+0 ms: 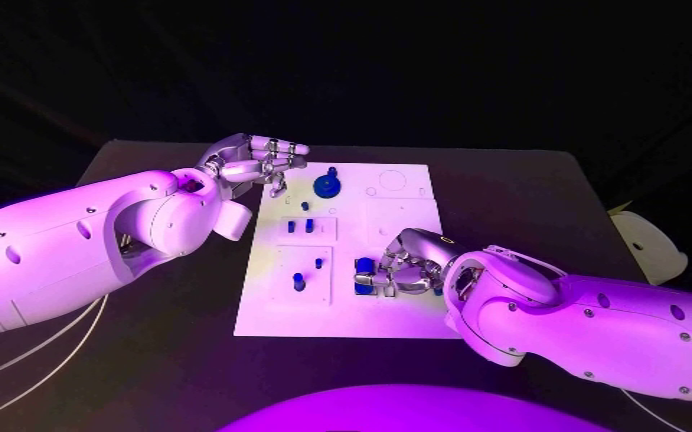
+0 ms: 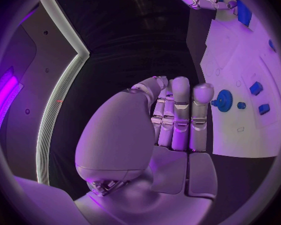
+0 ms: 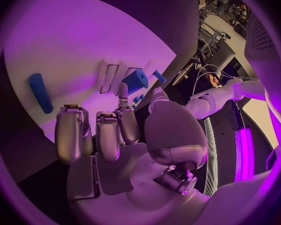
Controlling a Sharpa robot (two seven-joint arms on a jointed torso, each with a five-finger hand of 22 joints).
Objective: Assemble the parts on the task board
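My left hand (image 1: pixel 257 164) hovers at the white board's (image 1: pixel 411 317) far left corner, metal fingers (image 2: pixel 180 115) nearly straight, side by side, nothing in them. A round toothed blue gear (image 2: pixel 224 100) sits flat on the board just beside those fingertips. My right hand (image 1: pixel 408 264) is above the board's right half, fingers (image 3: pixel 128 125) bent around a stubby blue cylinder (image 3: pixel 135 80); can't tell if it's actually gripped. Small blue pegs (image 1: pixel 299 225) stand in the board's rectangular recesses. A longer smooth blue rod (image 3: pixel 40 92) lies flat on the board.
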